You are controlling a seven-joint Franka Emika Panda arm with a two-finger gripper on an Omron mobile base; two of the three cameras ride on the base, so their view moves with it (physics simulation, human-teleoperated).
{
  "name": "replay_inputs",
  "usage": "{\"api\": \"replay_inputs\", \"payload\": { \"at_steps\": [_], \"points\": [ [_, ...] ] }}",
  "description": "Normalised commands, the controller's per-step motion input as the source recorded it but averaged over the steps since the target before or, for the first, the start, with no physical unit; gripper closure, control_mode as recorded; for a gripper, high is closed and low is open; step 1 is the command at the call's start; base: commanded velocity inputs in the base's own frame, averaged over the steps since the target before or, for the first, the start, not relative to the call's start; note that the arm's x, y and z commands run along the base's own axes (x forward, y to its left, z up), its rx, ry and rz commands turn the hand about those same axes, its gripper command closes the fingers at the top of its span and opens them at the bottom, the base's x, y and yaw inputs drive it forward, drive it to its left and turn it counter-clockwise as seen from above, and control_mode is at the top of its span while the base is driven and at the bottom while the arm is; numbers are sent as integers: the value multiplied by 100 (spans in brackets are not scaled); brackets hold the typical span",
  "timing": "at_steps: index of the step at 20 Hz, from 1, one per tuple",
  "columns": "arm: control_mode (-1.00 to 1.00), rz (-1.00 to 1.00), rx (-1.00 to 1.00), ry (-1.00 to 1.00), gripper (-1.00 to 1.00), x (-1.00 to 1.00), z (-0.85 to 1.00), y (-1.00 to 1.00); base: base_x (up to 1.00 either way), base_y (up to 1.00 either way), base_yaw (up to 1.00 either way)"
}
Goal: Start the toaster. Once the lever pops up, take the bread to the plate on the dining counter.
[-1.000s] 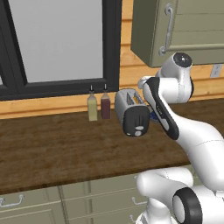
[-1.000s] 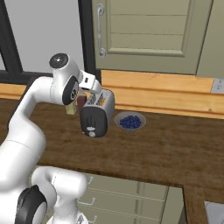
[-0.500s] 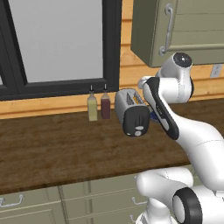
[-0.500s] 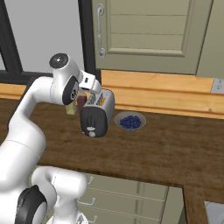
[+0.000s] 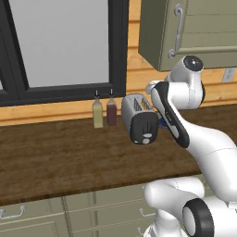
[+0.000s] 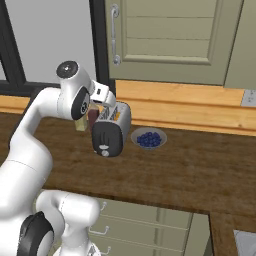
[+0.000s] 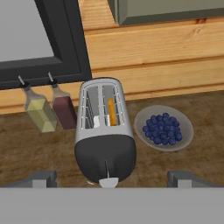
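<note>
Looking forward and down at a slant from above the toaster (image 7: 104,140), silver-grey body running away toward the wooden backsplash, long axis pointing from the hand out to the wall, glossy black end panel facing back this way. Jaws spread as wide as they go, nothing between them, one dark fingertip (image 7: 40,178) off to the lower left and its partner off to the lower right, the gripper (image 7: 109,179) centred right over that black end. Lever (image 7: 109,182), the pale tab, sitting at the near bottom of the panel's vertical slot, almost dead between the tips — so the start press seems already done, the arm holding still for the pop-up. Bread (image 7: 112,112) standing on edge in the slot nearer the blueberry bowl (image 7: 163,128), only its orange-tan crust edge showing, aligned with the toaster's length. Other slot bare wire. In the side views the white hand hanging just behind and above the toaster (image 5: 140,118) on the dark wood worktop (image 5: 55,162). Two condiment bottles, yellow (image 7: 38,111) and dark red (image 7: 64,109), just beside the toaster on its far side from the bowl. No brand, label or writing legible anywhere.
</note>
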Motion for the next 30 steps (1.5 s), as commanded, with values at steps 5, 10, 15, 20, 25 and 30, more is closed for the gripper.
{"api": "replay_inputs", "payload": {
  "at_steps": [5, 10, 15, 20, 25, 30],
  "points": [
    [-100, 0, 0, 0, -100, 0, 0, 0, 0, 0, 0],
    [-100, 0, 0, 0, -100, 0, 0, 0, 0, 0, 0],
    [-100, 0, 0, 0, -100, 0, 0, 0, 0, 0, 0],
    [-100, 0, 0, 0, -100, 0, 0, 0, 0, 0, 0],
    [-100, 0, 0, 0, -100, 0, 0, 0, 0, 0, 0],
    [-100, 0, 0, 0, -100, 0, 0, 0, 0, 0, 0]
  ]
}}
